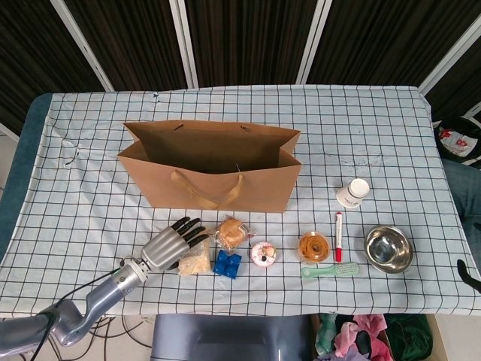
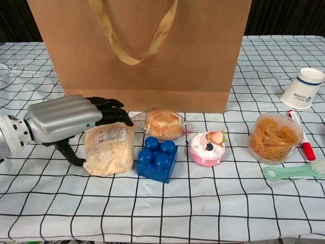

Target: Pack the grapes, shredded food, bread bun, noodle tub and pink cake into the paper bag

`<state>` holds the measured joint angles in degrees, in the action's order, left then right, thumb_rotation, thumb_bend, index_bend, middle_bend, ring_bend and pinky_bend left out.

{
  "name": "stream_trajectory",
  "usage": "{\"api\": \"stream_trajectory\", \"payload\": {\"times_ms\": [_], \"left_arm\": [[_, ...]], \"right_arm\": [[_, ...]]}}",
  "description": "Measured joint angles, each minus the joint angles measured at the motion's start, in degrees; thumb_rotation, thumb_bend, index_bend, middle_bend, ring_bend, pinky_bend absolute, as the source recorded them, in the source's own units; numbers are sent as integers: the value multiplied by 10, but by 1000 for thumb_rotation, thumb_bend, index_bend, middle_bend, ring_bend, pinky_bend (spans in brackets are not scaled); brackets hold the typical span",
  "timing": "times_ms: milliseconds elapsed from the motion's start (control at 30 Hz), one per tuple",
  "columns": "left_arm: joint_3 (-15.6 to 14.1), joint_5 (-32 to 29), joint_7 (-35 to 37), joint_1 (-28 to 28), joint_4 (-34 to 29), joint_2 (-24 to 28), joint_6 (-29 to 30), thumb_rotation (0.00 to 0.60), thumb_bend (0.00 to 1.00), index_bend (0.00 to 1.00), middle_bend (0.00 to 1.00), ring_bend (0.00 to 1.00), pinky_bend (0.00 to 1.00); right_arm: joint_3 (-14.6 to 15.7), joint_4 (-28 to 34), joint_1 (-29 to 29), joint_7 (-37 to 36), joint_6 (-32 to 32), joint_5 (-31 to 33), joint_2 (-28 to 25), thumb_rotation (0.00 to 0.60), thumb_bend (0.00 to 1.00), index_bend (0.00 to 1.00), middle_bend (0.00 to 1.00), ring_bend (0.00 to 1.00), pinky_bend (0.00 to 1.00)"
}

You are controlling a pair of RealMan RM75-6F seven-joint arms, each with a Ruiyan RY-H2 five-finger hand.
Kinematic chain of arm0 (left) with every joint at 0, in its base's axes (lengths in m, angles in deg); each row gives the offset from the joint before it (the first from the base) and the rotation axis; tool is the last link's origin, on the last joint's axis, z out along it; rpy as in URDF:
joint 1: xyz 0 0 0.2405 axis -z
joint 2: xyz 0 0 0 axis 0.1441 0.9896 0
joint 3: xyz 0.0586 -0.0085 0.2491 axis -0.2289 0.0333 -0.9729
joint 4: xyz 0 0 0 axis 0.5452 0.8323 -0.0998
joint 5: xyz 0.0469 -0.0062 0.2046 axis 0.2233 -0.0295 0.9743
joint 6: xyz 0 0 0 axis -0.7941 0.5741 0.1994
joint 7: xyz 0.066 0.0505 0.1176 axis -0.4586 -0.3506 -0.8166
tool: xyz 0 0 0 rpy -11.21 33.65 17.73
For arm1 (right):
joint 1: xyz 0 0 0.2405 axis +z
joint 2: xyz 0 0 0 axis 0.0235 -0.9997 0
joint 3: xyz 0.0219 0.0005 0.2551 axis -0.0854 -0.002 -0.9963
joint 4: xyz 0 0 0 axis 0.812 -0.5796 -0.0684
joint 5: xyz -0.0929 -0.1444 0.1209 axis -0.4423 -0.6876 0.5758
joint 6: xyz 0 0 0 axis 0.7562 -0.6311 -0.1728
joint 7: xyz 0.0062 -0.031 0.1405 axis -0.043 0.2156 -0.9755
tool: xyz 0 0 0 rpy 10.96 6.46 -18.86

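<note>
1. Reaching in from the lower left of the frame: left hand (image 2: 63,119), palm down, dark fingers (image 2: 109,109) spread over the upper left corner of the shredded food (image 2: 109,150) — thumb hanging just left of the packet, nothing clasped; actual contact with the packet cannot be told.
2. Right hand: out of sight but for a dark fingertip at the right edge of the head view.
3. Standing upright and open-mouthed at centre frame in the head view: paper bag (image 1: 214,169), tan handle draped down its near face; filling the top of the chest view.
4. Lying just below the bag in a row on the checked desk (image 1: 376,113), from left to right: shredded food packet, blue block (image 2: 157,158) touching its right edge, bread bun (image 2: 160,123) in clear wrap just above the block, pink cake (image 2: 206,147) with a strawberry on top, noodle tub (image 2: 275,137) well to the right.
5. Grapes — none recognisable in either view.
6. Sitting at right of the frame: upturned paper cup (image 2: 303,88), red marker (image 1: 338,235) beside the noodle tub, green brush (image 2: 294,170) below it, steel bowl (image 1: 388,248) furthest right in the head view.
</note>
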<state>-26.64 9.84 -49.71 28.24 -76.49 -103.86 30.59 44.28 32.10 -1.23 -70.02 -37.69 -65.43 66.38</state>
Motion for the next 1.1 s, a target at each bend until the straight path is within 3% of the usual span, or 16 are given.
{"api": "stream_trajectory", "payload": {"times_ms": [167, 567, 767, 1100], "left_arm": [[-3, 4, -5, 7, -5, -1, 2, 600, 138, 170, 149, 6, 125], [-5, -27, -61, 16, -21, 0, -28, 600, 282, 179, 191, 59, 145], [-6, -29, -67, 19, -19, -2, -28, 600, 373, 204, 274, 133, 176], [-6, -34, -91, 17, -20, 0, -18, 600, 410, 338, 442, 326, 365]], "right_arm": [[1, 1, 1, 1, 6, 2, -1, 600, 301, 157, 115, 240, 274], [2, 3, 1, -5, 8, 0, -5, 600, 302, 157, 115, 244, 274], [3, 4, 2, -6, 10, -2, -6, 600, 303, 157, 115, 248, 274], [4, 6, 1, -8, 10, -3, -8, 600, 303, 157, 115, 248, 274]]}}
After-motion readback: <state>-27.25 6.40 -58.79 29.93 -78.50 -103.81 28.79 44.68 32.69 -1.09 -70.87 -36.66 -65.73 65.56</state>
